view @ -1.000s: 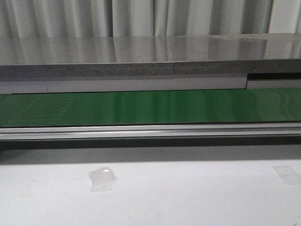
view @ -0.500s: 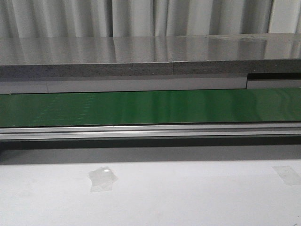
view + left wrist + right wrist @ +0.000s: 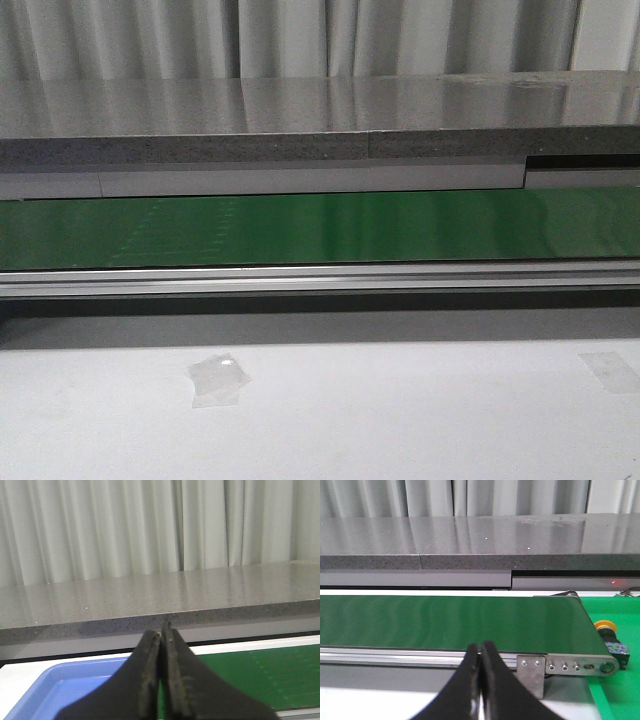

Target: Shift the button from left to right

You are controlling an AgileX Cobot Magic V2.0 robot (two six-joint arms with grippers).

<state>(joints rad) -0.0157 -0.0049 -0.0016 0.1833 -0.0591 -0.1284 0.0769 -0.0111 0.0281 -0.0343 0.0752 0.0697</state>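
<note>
The button (image 3: 609, 632), with an orange-yellow cap on a dark body with bluish marks, lies on a green surface just past the conveyor's end in the right wrist view. It does not show in the front view. My right gripper (image 3: 480, 647) is shut and empty, short of the conveyor rail and well to the side of the button. My left gripper (image 3: 161, 634) is shut and empty, held above the edge of a blue tray (image 3: 60, 690). Neither gripper shows in the front view.
A green conveyor belt (image 3: 320, 228) runs across the front view, with an aluminium rail (image 3: 320, 280) in front and a grey stone counter (image 3: 300, 120) behind. Two tape patches (image 3: 217, 380) lie on the white table. A metal bracket (image 3: 531, 672) sits at the belt's end.
</note>
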